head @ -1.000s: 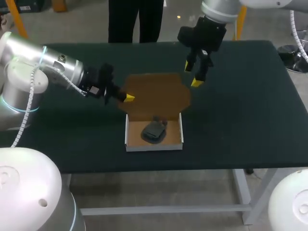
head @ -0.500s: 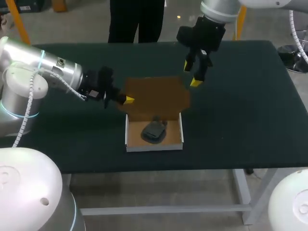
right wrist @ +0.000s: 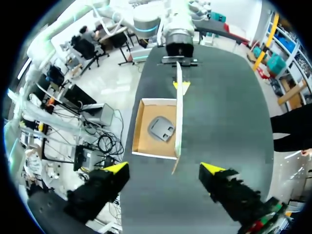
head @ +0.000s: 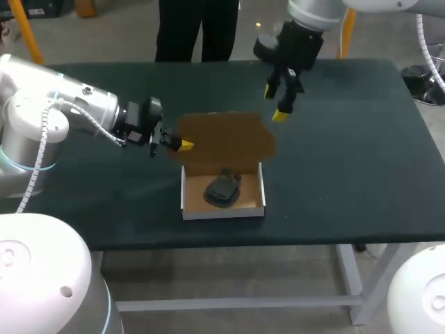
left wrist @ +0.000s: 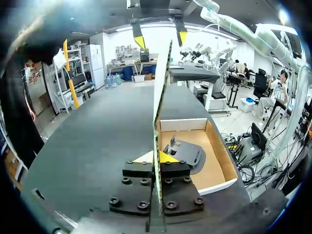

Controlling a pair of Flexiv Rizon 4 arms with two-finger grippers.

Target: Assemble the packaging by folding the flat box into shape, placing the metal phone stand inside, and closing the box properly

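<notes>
Fingers of our left tool [left wrist: 155,157] pinch the brown cardboard box lid [head: 226,142] upright; our right tool [right wrist: 164,168], wide open, hangs above the lid's far end.

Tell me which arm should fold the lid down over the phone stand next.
Left, I'd say. The left claw is shut on the upright lid's edge, beside the open box holding the phone stand. The right claw hangs open above the lid's far end, touching nothing.
</notes>
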